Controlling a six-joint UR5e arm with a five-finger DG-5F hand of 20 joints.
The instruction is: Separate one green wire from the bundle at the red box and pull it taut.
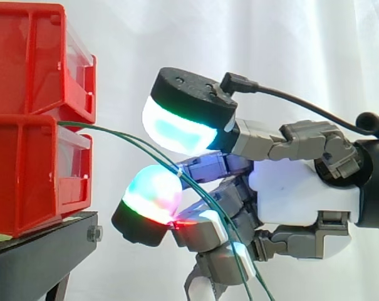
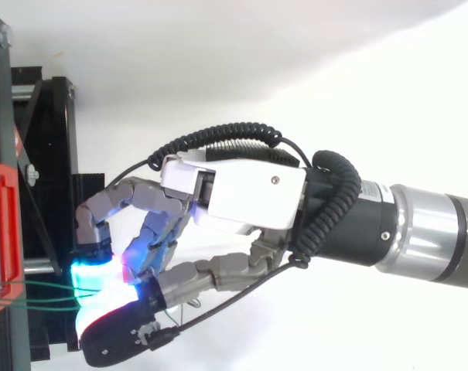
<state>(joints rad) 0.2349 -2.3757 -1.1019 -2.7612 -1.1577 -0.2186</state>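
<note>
**Entry: wire separation, grasp stage**

Hand (image 1: 295, 194): fingers curled, pads (image 1: 153, 191) still apart round the green wires (image 1: 126, 141) near the red box (image 1: 26, 169). Wires: two strands leave the box and slope down through the fingers, seemingly not yet taut. Step, as judged: isolating one strand. Next move calls for: getting one strand pinched, shedding the other, drawing away from the box

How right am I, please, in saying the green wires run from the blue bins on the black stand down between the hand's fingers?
Not quite: the bins are red, not blue, as the side view shows. The rest holds: the green wires run from them on the black stand down between the hand's fingers.
</note>
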